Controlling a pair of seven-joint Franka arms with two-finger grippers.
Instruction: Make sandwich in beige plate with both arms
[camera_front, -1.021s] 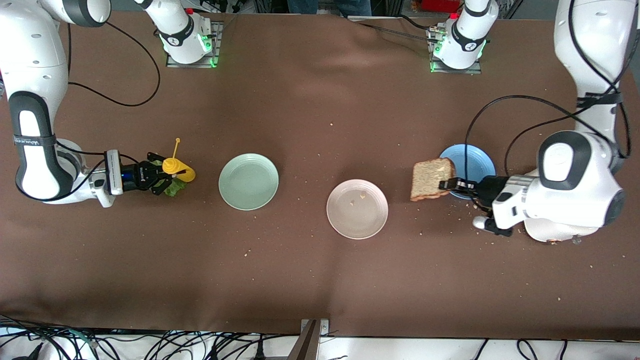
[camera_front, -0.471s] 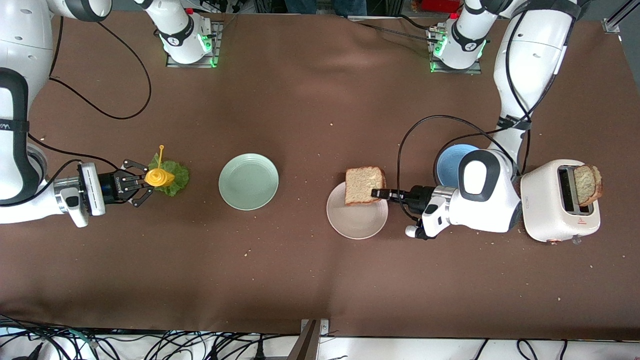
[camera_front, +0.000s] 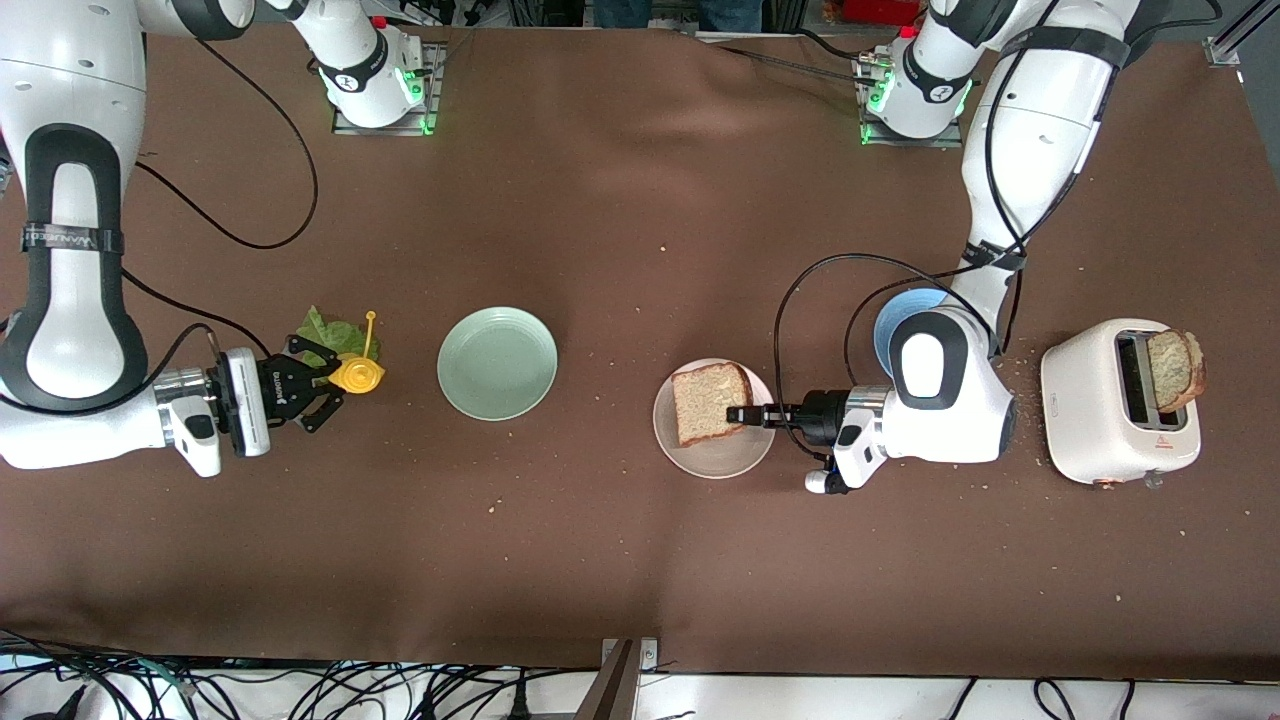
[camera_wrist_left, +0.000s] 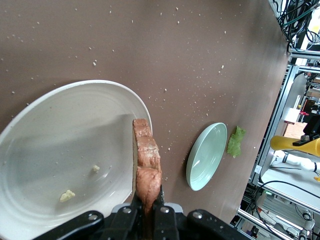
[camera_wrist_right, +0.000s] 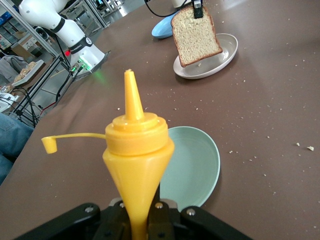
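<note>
My left gripper (camera_front: 746, 415) is shut on one corner of a brown bread slice (camera_front: 708, 404). The slice hangs tilted over the beige plate (camera_front: 735, 458). In the left wrist view the slice (camera_wrist_left: 146, 167) shows edge-on between the closed fingers, with the crumb-dotted plate (camera_wrist_left: 60, 145) under it. A second slice (camera_front: 1175, 368) stands in the toaster (camera_front: 1105, 420). The green lettuce leaf (camera_front: 322, 329) lies on the table at the right arm's end. My right gripper (camera_front: 322, 384) is beside the lettuce, shut on a yellow squeeze bottle (camera_front: 357, 374), which points forward with its cap off (camera_wrist_right: 136, 145).
A mint-green plate (camera_front: 497, 362) sits between the lettuce and the beige plate. The left arm partly covers a blue plate (camera_front: 900, 318). Crumbs are scattered across the brown cloth. Cables hang along the table edge nearest the front camera.
The left arm carried the bread from beside the blue plate to over the beige plate, uncovering the toaster. The right gripper moved the yellow bottle off the lettuce, toward the front camera.
</note>
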